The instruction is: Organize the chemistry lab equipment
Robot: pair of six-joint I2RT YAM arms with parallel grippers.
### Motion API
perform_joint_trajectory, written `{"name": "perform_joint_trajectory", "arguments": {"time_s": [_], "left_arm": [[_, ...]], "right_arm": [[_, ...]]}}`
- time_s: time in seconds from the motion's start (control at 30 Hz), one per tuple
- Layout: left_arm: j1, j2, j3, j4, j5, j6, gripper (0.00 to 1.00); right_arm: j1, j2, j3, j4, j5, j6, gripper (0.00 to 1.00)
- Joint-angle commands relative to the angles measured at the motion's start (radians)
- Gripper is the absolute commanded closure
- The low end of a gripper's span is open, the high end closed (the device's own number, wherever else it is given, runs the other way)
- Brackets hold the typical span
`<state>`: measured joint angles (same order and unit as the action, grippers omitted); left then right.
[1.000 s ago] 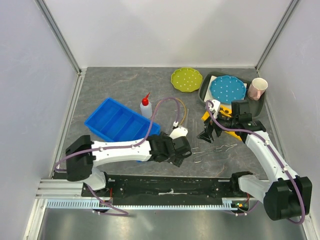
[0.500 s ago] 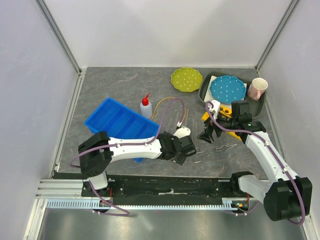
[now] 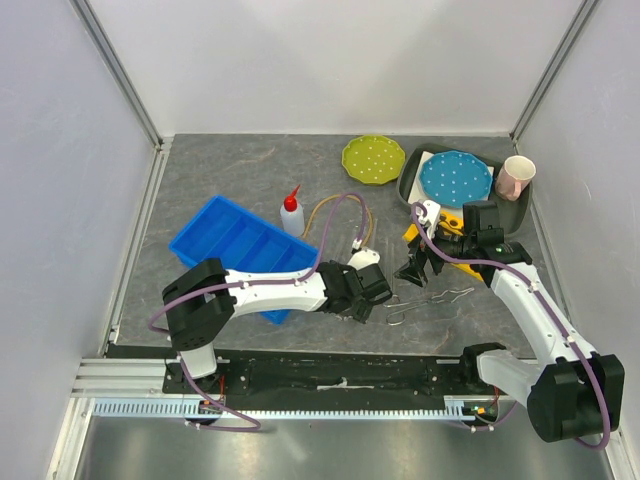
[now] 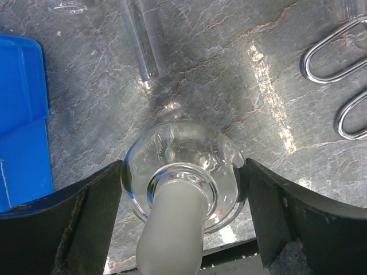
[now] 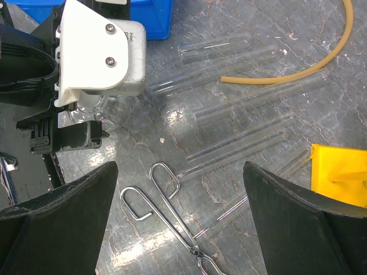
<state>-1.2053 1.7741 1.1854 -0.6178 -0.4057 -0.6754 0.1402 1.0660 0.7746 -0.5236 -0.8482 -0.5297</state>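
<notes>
A tiny clear flask (image 4: 189, 152) with a white stopper (image 4: 172, 229) stands on the grey table. My left gripper (image 4: 183, 172) is closing on it, one dark pad at each side of its round body; from above the arm (image 3: 355, 285) hides it. My right gripper (image 5: 180, 166) hangs open over the metal wire tongs (image 5: 172, 212) and several thin glass tubes (image 5: 241, 137), holding nothing. The tan rubber tube (image 5: 287, 74) curves behind the tubes. The squeeze bottle (image 3: 291, 215) with its red cap stands beside the blue tray (image 3: 235, 245).
A green dotted plate (image 3: 373, 159) lies at the back. A blue dotted plate (image 3: 455, 178) rests in a dark tray (image 3: 410, 180) with a pink cup (image 3: 516, 177) beside it. A yellow object (image 3: 445, 228) sits under the right arm. Walls enclose the table.
My left gripper has lowered around the flask, its jaws coming in onto the glass. The right arm has not moved.
</notes>
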Motion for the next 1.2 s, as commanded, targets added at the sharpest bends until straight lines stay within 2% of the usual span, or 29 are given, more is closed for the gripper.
{"name": "perform_joint_trajectory", "arguments": {"time_s": [0.0,0.33,0.67,0.8,1.0,1.17], "left_arm": [[0.012,0.008,0.0,0.056,0.002,0.004,0.12],[0.026,0.007,-0.001,0.056,0.022,0.026,0.45],[0.035,-0.2,0.022,0.059,0.128,0.117,0.49],[0.085,-0.289,0.022,0.053,0.192,0.148,0.49],[0.266,-0.445,0.0,-0.02,0.215,0.221,0.5],[0.464,-0.564,-0.013,-0.115,0.199,0.298,0.5]], "right_arm": [[-0.001,-0.015,-0.008,0.034,-0.017,-0.027,0.02],[-0.001,-0.023,-0.006,0.034,-0.008,-0.029,0.02],[-0.002,-0.031,-0.006,0.034,-0.005,-0.032,0.02],[-0.002,-0.035,-0.006,0.033,-0.005,-0.032,0.02],[-0.001,-0.04,-0.006,0.034,0.0,-0.033,0.02],[-0.001,-0.041,-0.005,0.033,0.001,-0.033,0.02]]}}
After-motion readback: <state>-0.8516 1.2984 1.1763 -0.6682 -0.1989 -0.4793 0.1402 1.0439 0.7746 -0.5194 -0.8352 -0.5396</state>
